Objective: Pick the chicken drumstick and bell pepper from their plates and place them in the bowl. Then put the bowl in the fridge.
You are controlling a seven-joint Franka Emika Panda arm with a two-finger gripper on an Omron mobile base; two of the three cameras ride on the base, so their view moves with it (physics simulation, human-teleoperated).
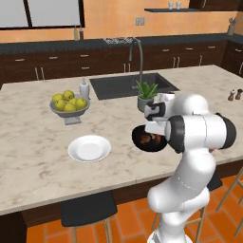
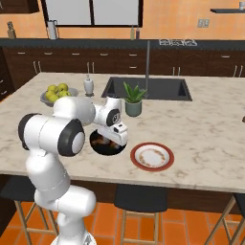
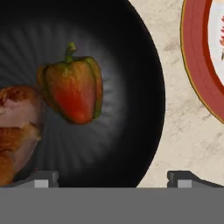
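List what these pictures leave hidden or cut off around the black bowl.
- Chicken drumstick: the hand view's left edge cuts it off.
- Red-rimmed plate: the hand view's right edge cuts it off.
- Bowl: left base view, the arm covers its right side.
- Gripper: just the fingers' tips show.

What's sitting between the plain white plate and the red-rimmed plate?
The black bowl, holding the bell pepper and chicken drumstick; both base views show it, with the gripper above.

Home kitchen, marble island bench (image 1: 28,156) with sink (image 1: 128,84) and tap (image 1: 137,57) at 12 o'clock, dark cabinets (image 1: 61,64) behind, stools (image 1: 88,211) at 6 o'clock, orange tile floor (image 1: 128,223).
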